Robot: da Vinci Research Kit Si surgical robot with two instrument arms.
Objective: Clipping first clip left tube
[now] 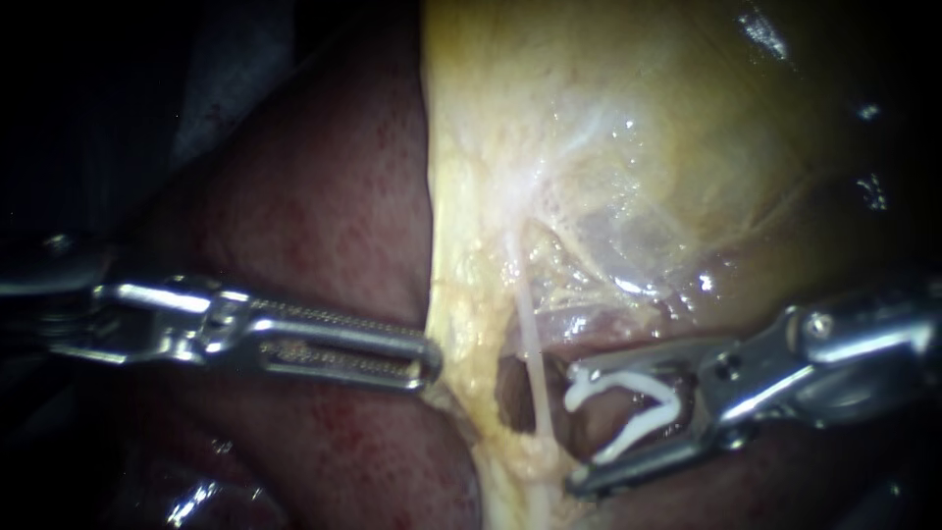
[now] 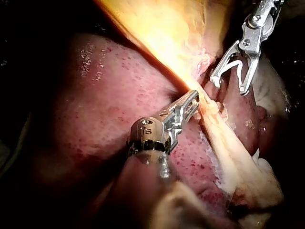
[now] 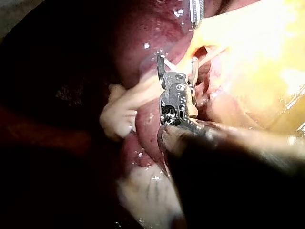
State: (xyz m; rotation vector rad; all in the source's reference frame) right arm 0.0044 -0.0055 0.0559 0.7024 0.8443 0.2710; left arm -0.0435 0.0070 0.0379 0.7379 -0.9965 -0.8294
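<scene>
A thin pale tube [image 1: 533, 358] runs down across a dark window in the yellowish tissue below the gallbladder [image 1: 638, 118]. My right instrument [image 1: 577, 428] comes in from the right. Its jaws stand wide apart, holding an open white clip [image 1: 628, 404] between them. The jaw tips lie just right of the tube, which is outside the clip. My left instrument [image 1: 430, 359] comes in from the left, its jaws shut on the edge of the yellow tissue [image 1: 461, 294]. The left wrist view shows the same grip [image 2: 191, 102], with the clip-bearing right instrument [image 2: 231, 78] beyond it.
Dark red liver [image 1: 324, 216] fills the left side under my left instrument's shaft and lies behind the window. In the right wrist view my right instrument [image 3: 177, 64] points toward the stretched yellow tissue [image 3: 257, 43], with pale fatty lumps [image 3: 119, 117] beside it.
</scene>
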